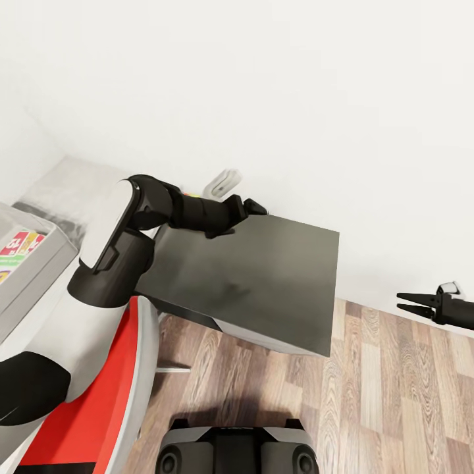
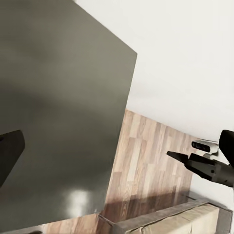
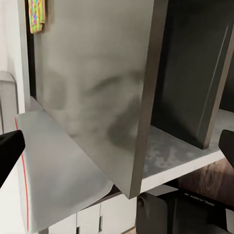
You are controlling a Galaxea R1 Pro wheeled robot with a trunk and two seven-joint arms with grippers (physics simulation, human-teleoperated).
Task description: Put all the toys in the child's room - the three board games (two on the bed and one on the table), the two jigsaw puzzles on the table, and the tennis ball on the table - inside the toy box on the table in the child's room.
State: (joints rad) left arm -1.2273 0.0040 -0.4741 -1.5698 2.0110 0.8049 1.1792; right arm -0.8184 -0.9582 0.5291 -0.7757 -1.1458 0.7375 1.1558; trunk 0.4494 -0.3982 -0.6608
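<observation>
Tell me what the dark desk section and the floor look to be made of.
The dark-grey desk section looks like a smooth painted or laminated board with a satin finish: it carries a soft, blurred sheen and no grain. The floor looks like wood planks or wood-look laminate: brown grain runs along staggered boards. As a simulator render, both are appearance only.

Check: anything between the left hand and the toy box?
No loose object visible. The left hand is open above the dark table section, pointing away from the toy box, which sits at the robot's left. Only its own forearm and elbow lie between them.
</observation>
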